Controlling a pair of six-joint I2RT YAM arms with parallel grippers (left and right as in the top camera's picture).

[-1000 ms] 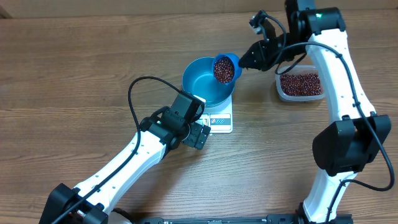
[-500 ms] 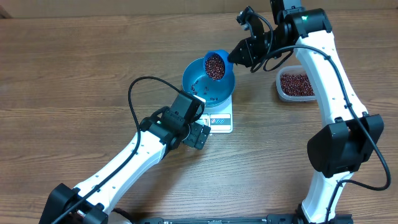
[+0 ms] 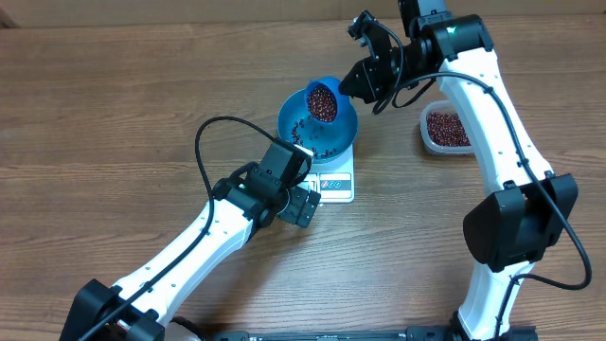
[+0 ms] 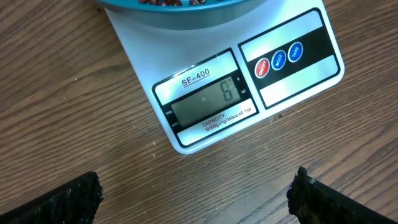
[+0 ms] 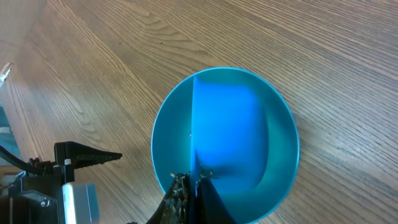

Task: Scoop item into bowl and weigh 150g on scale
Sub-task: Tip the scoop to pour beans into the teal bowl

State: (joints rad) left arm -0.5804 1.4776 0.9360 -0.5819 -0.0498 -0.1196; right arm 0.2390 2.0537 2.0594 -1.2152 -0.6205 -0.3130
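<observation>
Overhead view: right hand (image 3: 358, 80) closed tight on small blue plastic scoop (image 3: 331, 85), apparently by its handle, tilted above round deep blue bowl (image 3: 287, 121). Scoop carries dark red-brown beans (image 3: 321, 102); some lie in bowl. Bowl sits on white square digital scale (image 3: 338, 182). From bowl, clear plastic tub (image 3: 445, 144) of beans lies at 3 o'clock. At scale's 7 o'clock, left hand (image 3: 303, 203) stands fully open, empty.

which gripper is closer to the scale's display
Left. The left gripper hangs in front of the display; the right gripper is at the far edge of the bowl, holding the scoop.
</observation>
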